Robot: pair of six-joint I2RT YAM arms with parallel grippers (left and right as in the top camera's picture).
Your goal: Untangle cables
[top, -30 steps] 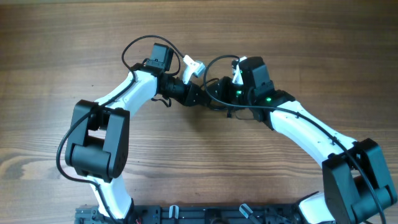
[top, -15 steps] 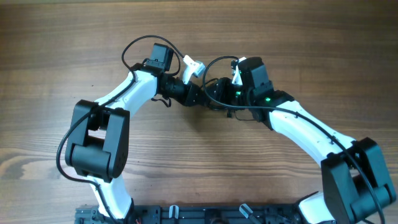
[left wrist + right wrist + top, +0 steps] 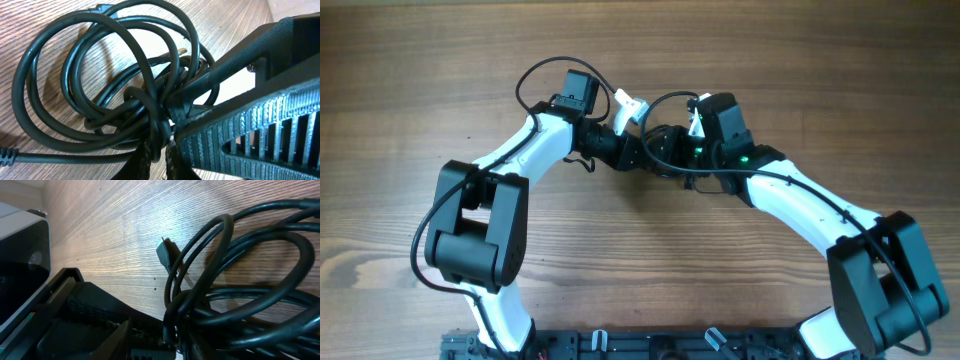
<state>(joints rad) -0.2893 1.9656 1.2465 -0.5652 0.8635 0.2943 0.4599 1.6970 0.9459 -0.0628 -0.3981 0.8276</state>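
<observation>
The cables [image 3: 100, 75] are thin black cords coiled in overlapping loops with a knot at the middle, held up above the wooden table. My left gripper [image 3: 160, 156] is shut on a strand at that knot. In the overhead view both grippers meet at the bundle [image 3: 663, 152], left gripper [image 3: 642, 152] and right gripper [image 3: 672, 152] nearly touching. A finger of the right gripper [image 3: 215, 75] reaches into the loops. In the right wrist view the loops [image 3: 250, 280] fill the right side, and a small plug end [image 3: 164, 250] sticks up. My right gripper [image 3: 167, 341] sits in deep shadow among the strands.
Bare wooden table [image 3: 800, 60] surrounds the arms. Thick black arm wires [image 3: 535, 75] loop above the left wrist. A dark rail [image 3: 650, 345] runs along the front edge. The left arm's white casing [image 3: 20, 240] shows at the right wrist view's left edge.
The right arm has edged a little left, closer into the bundle. The left arm has stayed put with its hold on the strand.
</observation>
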